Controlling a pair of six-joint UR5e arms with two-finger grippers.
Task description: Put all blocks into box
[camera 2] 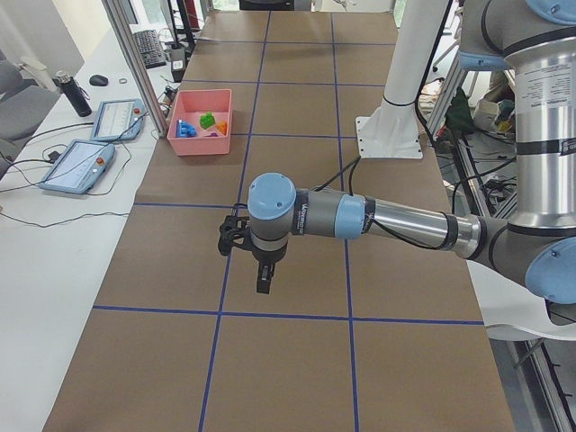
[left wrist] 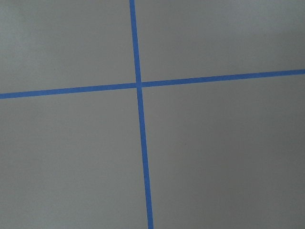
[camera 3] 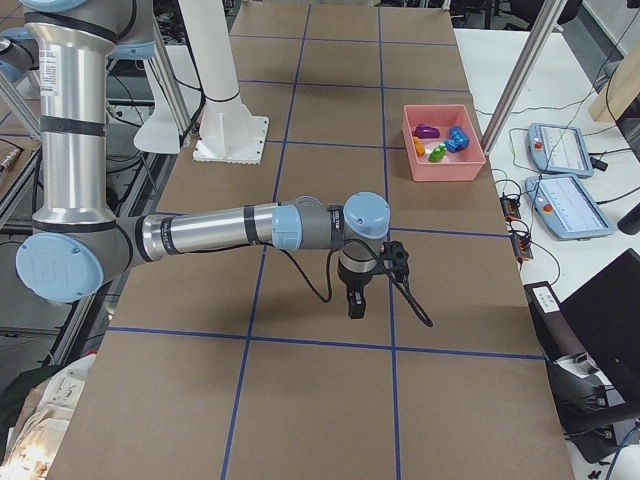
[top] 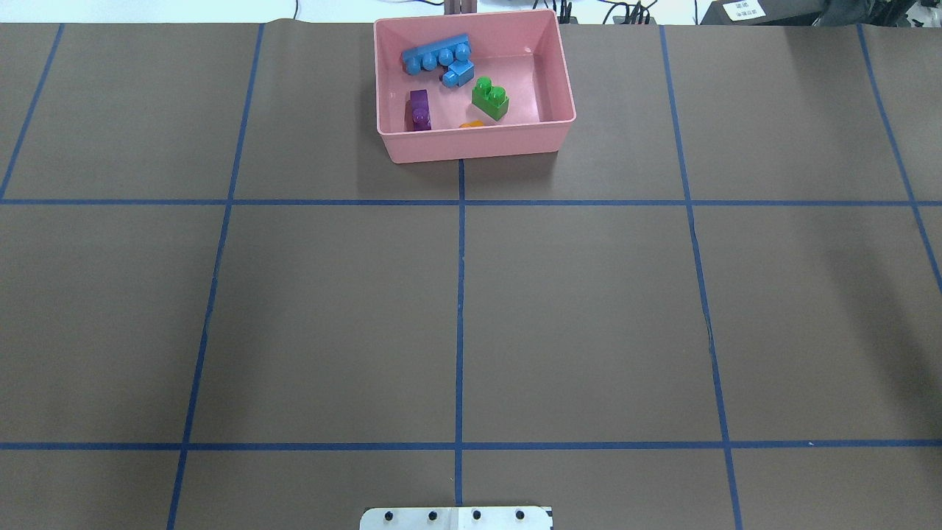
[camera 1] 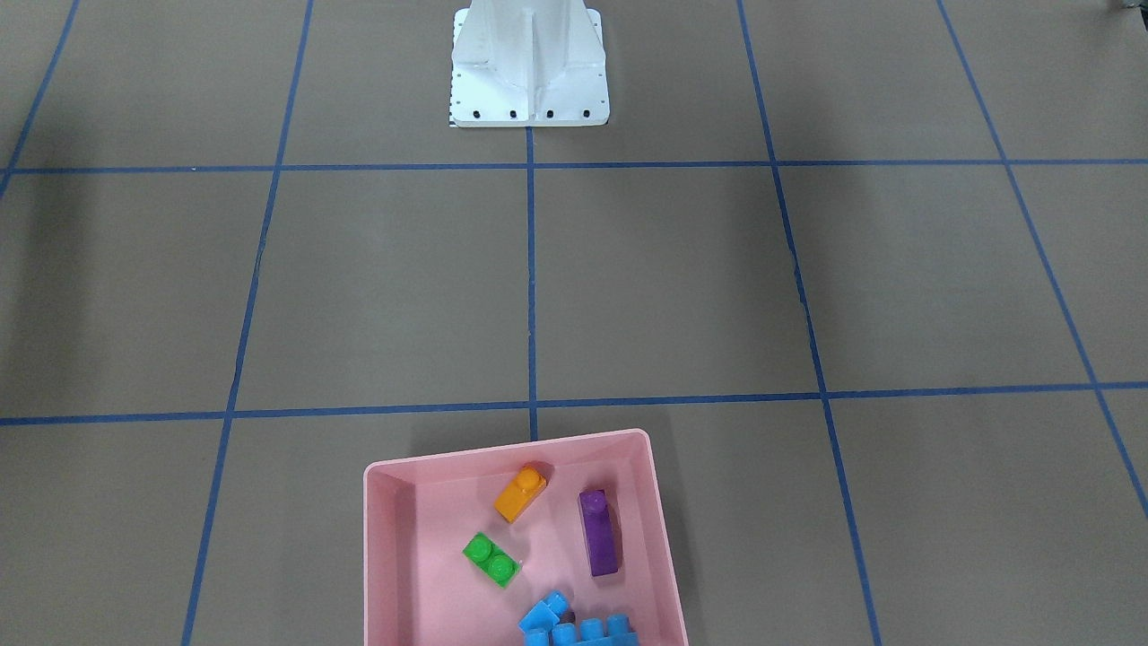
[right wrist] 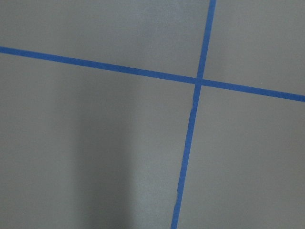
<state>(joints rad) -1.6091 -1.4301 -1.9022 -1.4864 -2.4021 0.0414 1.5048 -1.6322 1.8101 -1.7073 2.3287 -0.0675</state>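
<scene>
The pink box [top: 471,147] sits at the table's far middle edge and also shows in the front-facing view [camera 1: 421,574]. Inside it lie the orange brick [camera 1: 520,493], the purple brick [camera 1: 598,532], the green two-stud brick [camera 1: 491,558], the small blue brick [camera 1: 545,612] and the long blue brick [top: 436,54]. My left gripper [camera 2: 262,281] shows only in the left side view, hanging over bare table far from the box. My right gripper [camera 3: 355,303] shows only in the right side view, likewise far from the box. I cannot tell whether either is open or shut.
The white metal base [camera 1: 529,72] stands at the robot's side of the table. Blue tape lines cross the brown table top. Two teach pendants [camera 2: 76,166] lie on the side bench beyond the box. Both wrist views show only table and tape.
</scene>
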